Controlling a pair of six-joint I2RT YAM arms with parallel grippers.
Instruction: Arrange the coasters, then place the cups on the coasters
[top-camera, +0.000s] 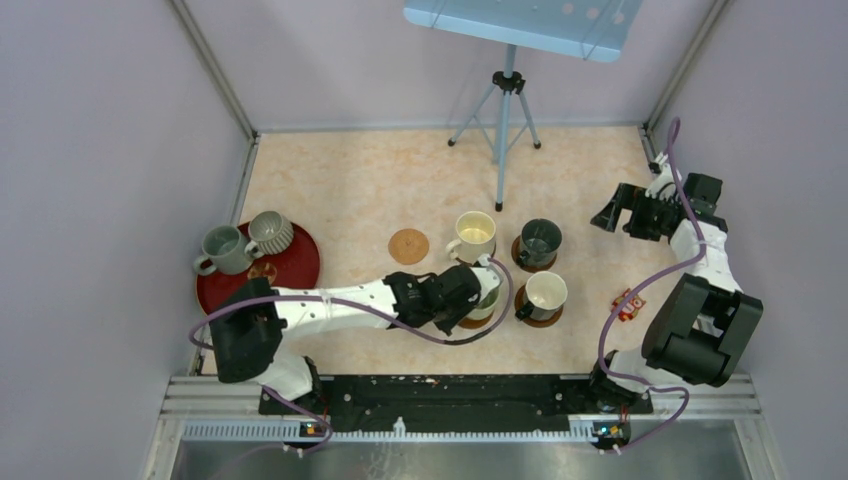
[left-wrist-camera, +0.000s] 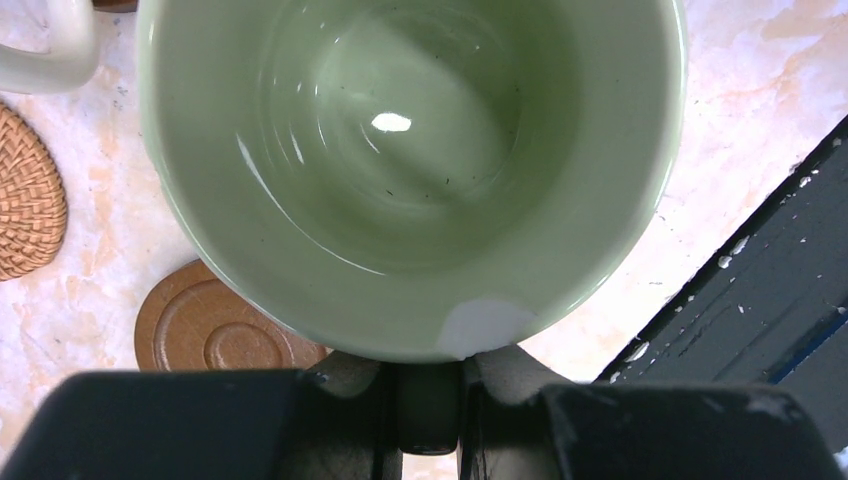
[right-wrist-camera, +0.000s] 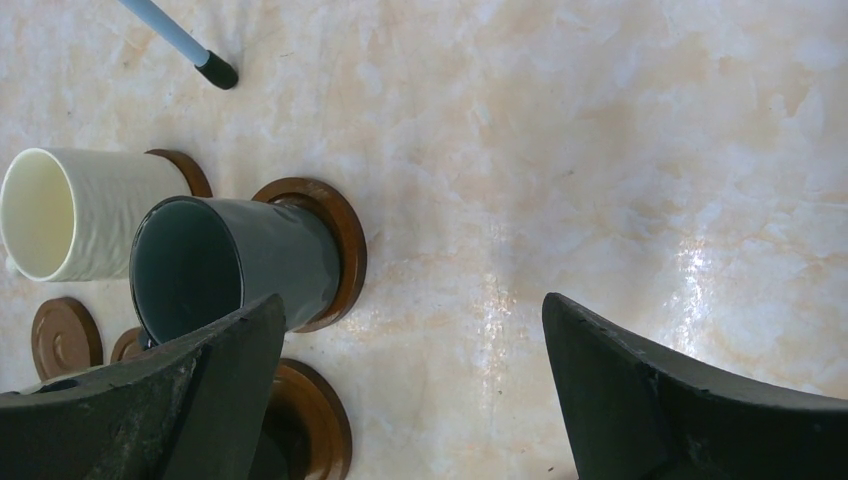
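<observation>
Tallying progress from the present layout, roughly half done.

**Done:** three cups seated on brown coasters, all right of the tan coaster.
- Cream cup: just right of the tan coaster.
- Dark green cup: further right, beyond the cream cup.
- White-lined cup: right of the tan coaster and nearer the arm bases.

**In hand:** pale green cup.
- Held by the left pincer, closed narrow on the cup's dark handle.
- Position: right of the tan coaster, nearer the arm bases, just left of the white-lined cup.
- Relative to the pincer: directly ahead of the fingers, open mouth toward the wrist camera, filling most of that view.
- Target, by judgement: the brown coaster showing from under the cup's side, only partly covered.
- Contact between cup base and this coaster: cannot tell. Not yet released.

**Left to do:**
- Seating and release of the pale green cup.
- Plain grey cup and ribbed cup: side by side on the tray, well left of the tan coaster, not yet on coasters.
- Tan coaster: bare, awaiting a cup.
- Sixth coaster: possibly the small brown patch on the tray, too small to tell.

**Right pincer**: spread wide, holding nothing. Position is well right of the tan coaster, past the dark green cup, over bare worktop.
</observation>
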